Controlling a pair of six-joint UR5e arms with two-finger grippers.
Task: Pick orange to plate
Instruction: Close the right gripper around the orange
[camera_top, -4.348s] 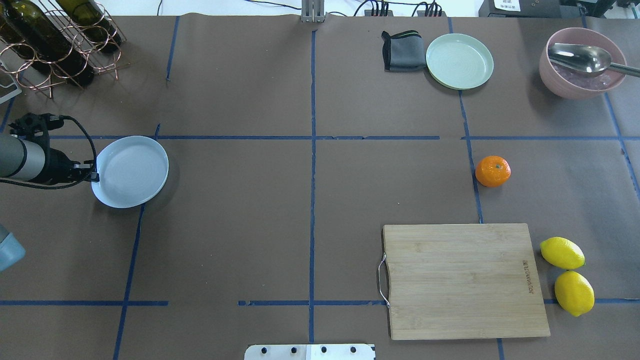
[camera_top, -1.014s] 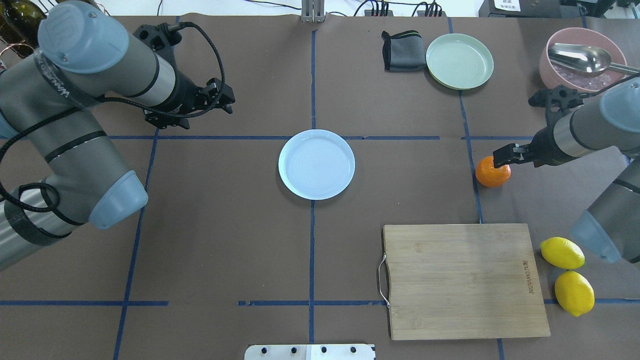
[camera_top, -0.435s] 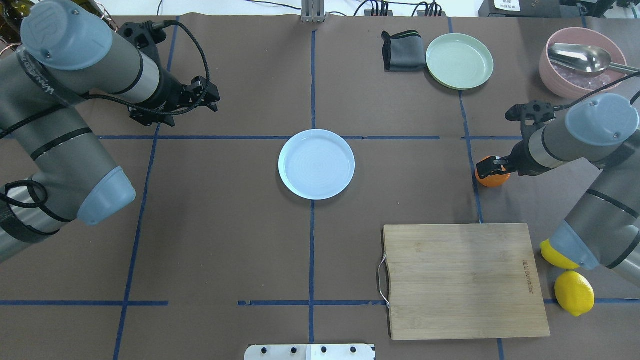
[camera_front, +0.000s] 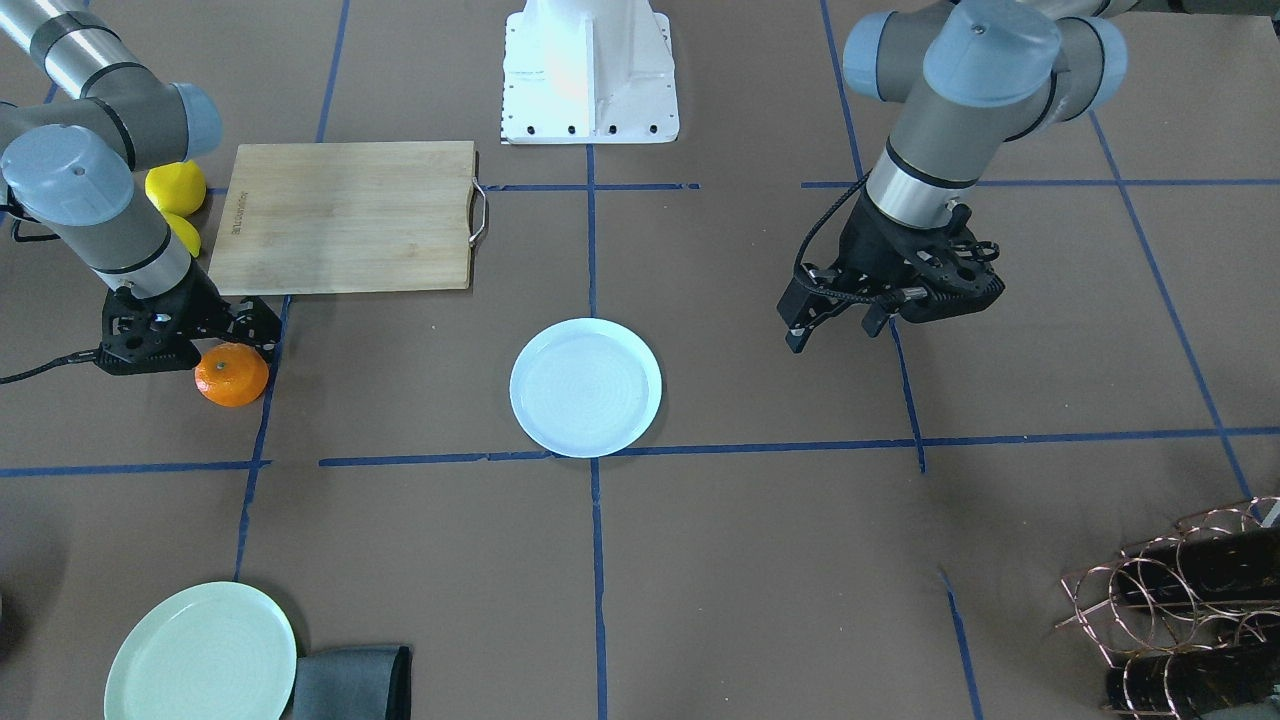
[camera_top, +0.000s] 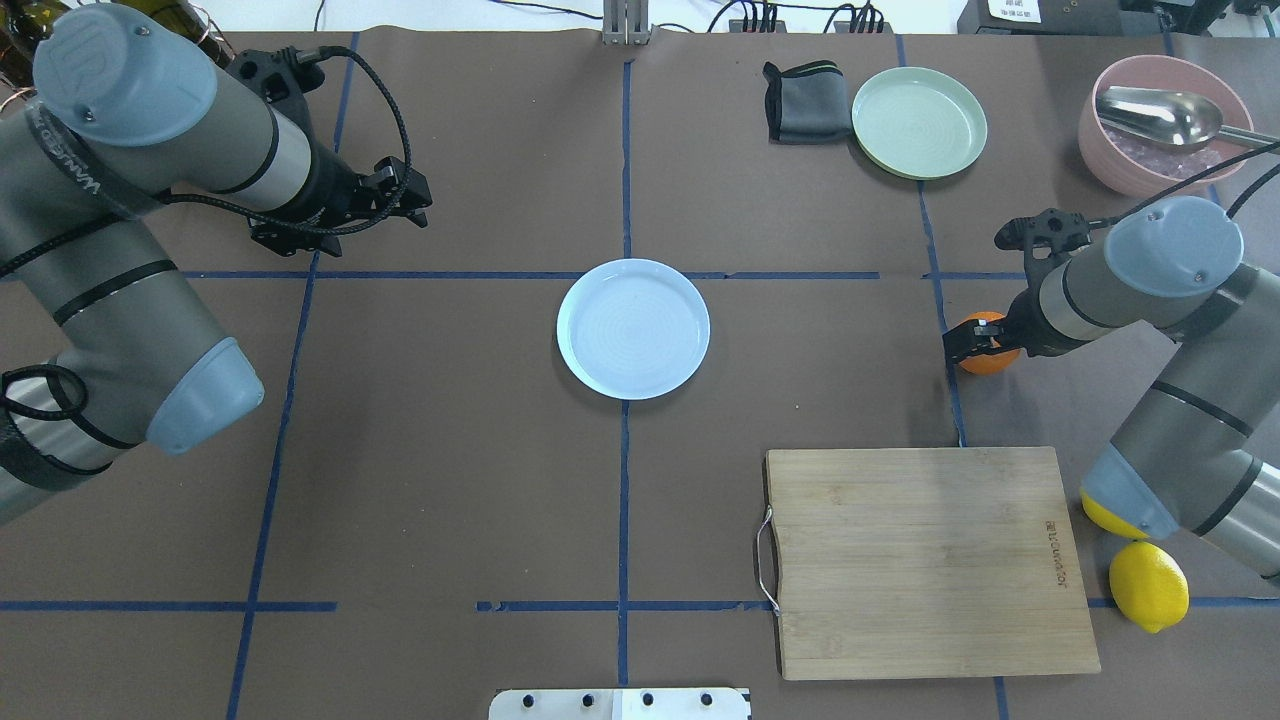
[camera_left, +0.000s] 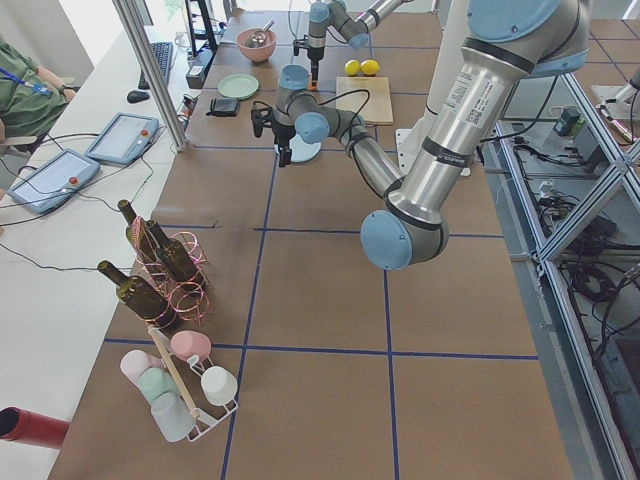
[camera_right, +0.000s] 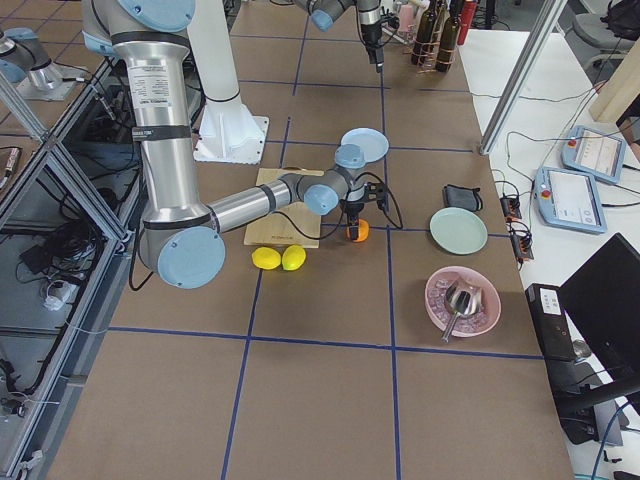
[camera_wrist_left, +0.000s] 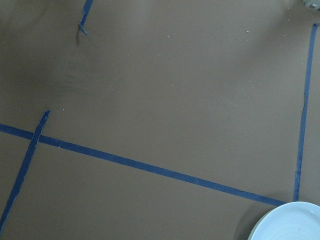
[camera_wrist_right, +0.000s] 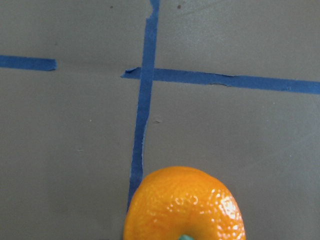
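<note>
The orange (camera_top: 990, 358) lies on the table's right side, beside a blue tape line, and fills the bottom of the right wrist view (camera_wrist_right: 185, 205). My right gripper (camera_top: 975, 342) is low over it, jaws open, with fingers on either side of the fruit (camera_front: 232, 375). The pale bluish-white plate (camera_top: 633, 328) sits bare at the table's centre (camera_front: 585, 387). My left gripper (camera_top: 418, 200) hovers open and holding nothing, left of and beyond the plate (camera_wrist_left: 290, 222), which shows only as a rim in the left wrist view.
A wooden cutting board (camera_top: 930, 560) lies near the robot on the right, with two lemons (camera_top: 1148, 585) beside it. A light green plate (camera_top: 919, 122), a grey cloth (camera_top: 803, 100) and a pink bowl with a spoon (camera_top: 1165, 125) stand far right. A wine rack (camera_front: 1180, 600) is far left.
The plate went from the left side to the centre. My left gripper has drawn back leftward from it. My right gripper has come down and leftward over the orange.
</note>
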